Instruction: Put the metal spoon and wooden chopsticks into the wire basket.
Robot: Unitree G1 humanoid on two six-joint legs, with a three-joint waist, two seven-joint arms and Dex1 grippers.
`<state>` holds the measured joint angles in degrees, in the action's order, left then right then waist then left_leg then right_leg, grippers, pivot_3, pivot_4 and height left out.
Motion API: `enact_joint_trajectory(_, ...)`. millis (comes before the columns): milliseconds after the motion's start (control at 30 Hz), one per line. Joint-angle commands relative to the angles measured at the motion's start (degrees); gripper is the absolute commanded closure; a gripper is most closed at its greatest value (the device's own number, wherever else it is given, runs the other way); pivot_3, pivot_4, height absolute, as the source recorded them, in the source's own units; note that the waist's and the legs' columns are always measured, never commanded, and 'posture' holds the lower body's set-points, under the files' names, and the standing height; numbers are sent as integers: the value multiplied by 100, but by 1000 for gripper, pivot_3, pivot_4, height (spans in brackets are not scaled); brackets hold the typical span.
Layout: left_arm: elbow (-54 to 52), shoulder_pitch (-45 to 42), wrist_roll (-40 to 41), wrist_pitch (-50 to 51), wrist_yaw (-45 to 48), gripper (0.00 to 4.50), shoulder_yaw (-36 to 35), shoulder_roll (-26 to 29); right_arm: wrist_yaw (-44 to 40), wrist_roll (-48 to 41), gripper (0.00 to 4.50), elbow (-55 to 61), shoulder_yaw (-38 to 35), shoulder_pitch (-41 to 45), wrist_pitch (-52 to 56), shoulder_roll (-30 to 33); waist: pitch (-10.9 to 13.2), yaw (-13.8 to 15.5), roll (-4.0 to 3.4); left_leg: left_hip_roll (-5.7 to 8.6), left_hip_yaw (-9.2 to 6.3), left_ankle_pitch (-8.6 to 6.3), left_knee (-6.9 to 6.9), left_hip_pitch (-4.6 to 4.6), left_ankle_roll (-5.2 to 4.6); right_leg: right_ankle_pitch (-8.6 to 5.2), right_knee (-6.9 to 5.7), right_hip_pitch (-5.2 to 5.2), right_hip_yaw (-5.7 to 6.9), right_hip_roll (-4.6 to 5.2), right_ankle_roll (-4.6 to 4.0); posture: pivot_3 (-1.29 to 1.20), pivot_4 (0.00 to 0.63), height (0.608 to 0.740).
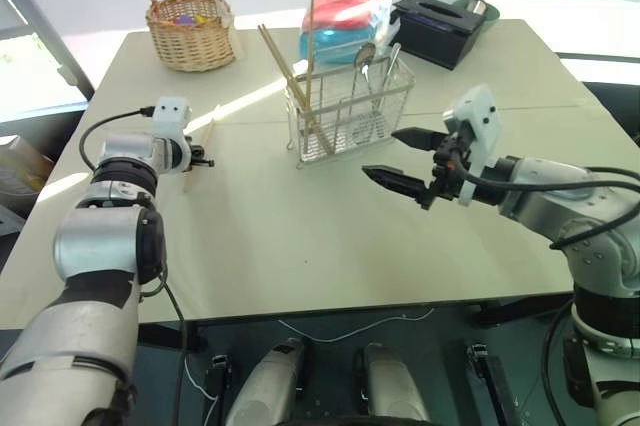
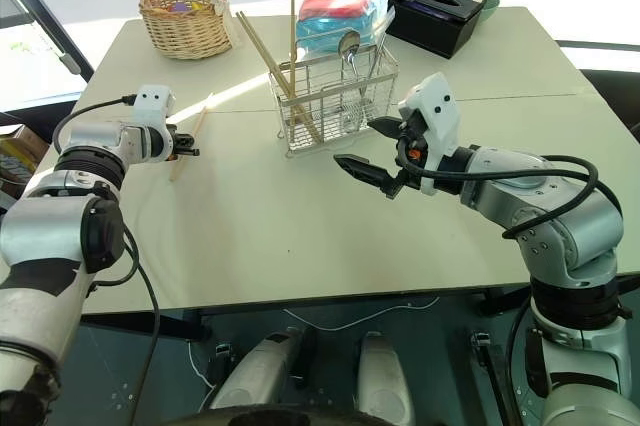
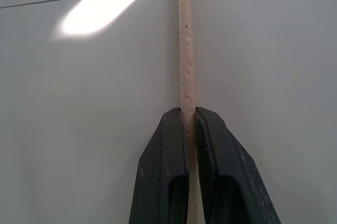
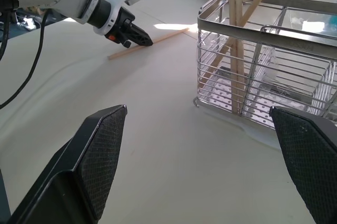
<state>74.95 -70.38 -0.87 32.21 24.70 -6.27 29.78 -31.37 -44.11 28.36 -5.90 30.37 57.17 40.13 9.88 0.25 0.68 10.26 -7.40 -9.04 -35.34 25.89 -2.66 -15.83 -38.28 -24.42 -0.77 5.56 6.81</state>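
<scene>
While the metal spoon [image 1: 365, 56] and several wooden chopsticks [image 1: 290, 81] already stood in the wire basket [image 1: 350, 111], left pincer [image 3: 190, 124] clamped on last chopstick [image 2: 188, 144] lying on surface [image 1: 300, 246], right pincer [image 1: 402, 158] idling wide open.

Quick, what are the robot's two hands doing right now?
Left gripper: shut on a wooden chopstick lying on the table.
Right gripper: open, holding nothing.
</scene>
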Motion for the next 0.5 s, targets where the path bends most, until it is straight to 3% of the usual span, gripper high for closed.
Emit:
enact_joint_trajectory(33, -243, -281, 113, -223, -21, 4481, -128, 16, -63, -74, 0, 85, -129, 98, 2, 94, 0, 5, 0, 0, 0, 0, 0, 0, 0, 0, 0, 0, 0, 0, 0, 0, 150, 725)
enact_joint_trajectory(300, -1426, -632, 1172, -1975, -238, 4481, -1155, -245, -171, -97, 0, 98, -168, 66, 67, 247, 2, 18, 3, 0, 0, 0, -5, 9, 1, 0, 3, -3, 1, 1, 0, 0, 150, 725)
enact_joint_trajectory(500, -2880, -765, 2032, -2548, -91, 4481, -1557, -970, -181, -102, 0, 104, -144, 107, 121, 210, 1, 2, 2, 0, 0, 1, -8, 8, 1, 0, 6, 0, 1, 1, 0, 0, 150, 725)
